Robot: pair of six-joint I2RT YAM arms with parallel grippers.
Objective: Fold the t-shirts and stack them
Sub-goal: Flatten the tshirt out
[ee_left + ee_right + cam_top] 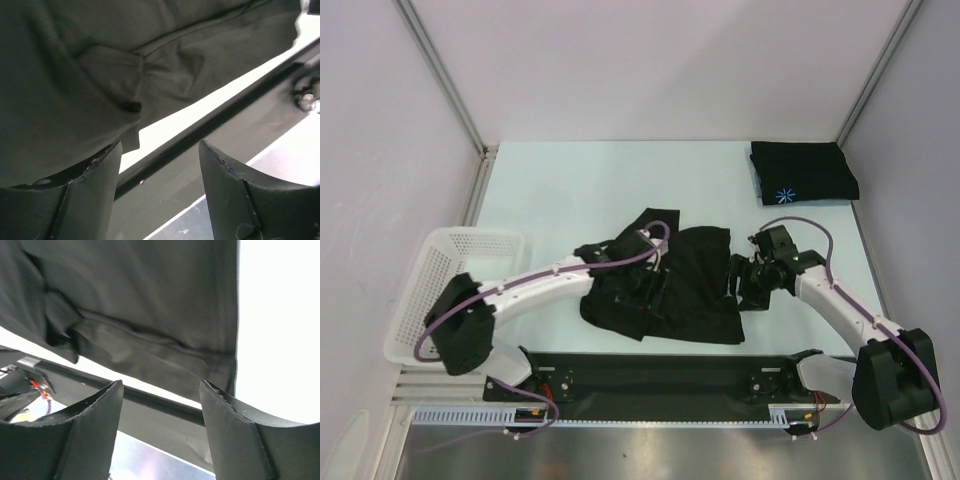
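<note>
basket [423, 275]: set at the left edge of the table [570, 190], just beside the left arm | loose t-shirt [695, 285]: spread crumpled at near centre | folded t-shirt [804, 172]: laid at far right corner | left gripper [160, 170]: stretched over the loose t-shirt, fingers apart, nothing clamped | right gripper [160, 410]: lowered at its right hem, fingers apart

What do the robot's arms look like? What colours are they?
The left arm and right arm are white tubes with chunky black joints. A purple cable loops along each. Each end effector has two dark, wedge-shaped fingers with scuffed edges.
</note>
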